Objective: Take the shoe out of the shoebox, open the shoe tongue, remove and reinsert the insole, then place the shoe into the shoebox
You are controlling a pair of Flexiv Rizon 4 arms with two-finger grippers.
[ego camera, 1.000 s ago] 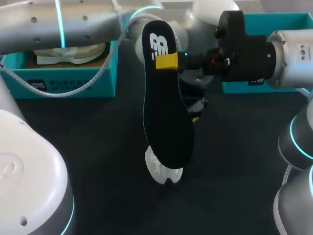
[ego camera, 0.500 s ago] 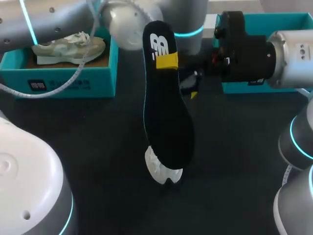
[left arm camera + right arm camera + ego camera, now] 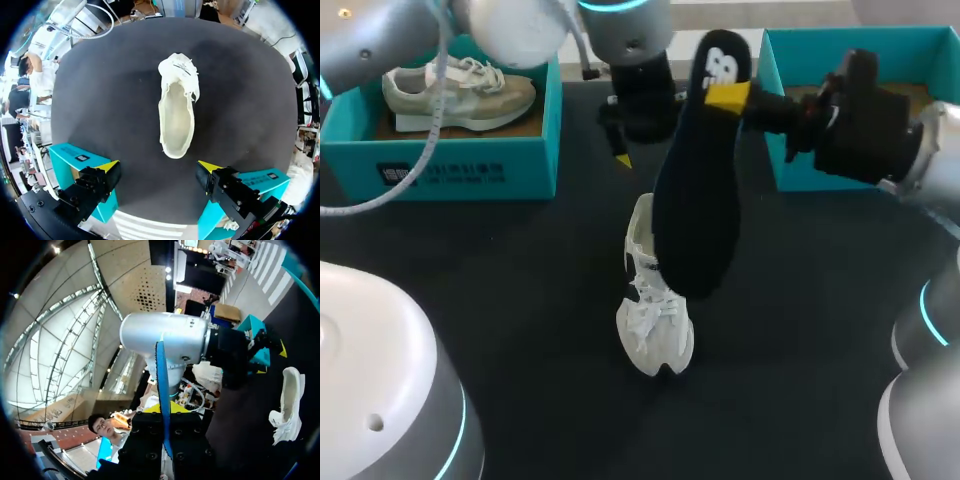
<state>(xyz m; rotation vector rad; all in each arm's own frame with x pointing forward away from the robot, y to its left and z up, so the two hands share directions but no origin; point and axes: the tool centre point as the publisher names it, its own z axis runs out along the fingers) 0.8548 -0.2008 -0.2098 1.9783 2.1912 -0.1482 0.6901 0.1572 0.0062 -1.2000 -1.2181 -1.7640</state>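
Left wrist view: shoe (image 3: 177, 112) interior bare; head view: insole (image 3: 698, 200) across it.

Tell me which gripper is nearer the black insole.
Right. The right gripper is shut on the upper end of the insole, holding it above the white shoe. The left gripper hangs open beyond the shoe's heel, apart from the insole.

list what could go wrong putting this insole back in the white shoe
The right gripper pinches the black insole at one end only, so the hanging end may buckle or snag on the laces instead of entering the white shoe. The left gripper is open and off the shoe, so a push could slide or tip it.
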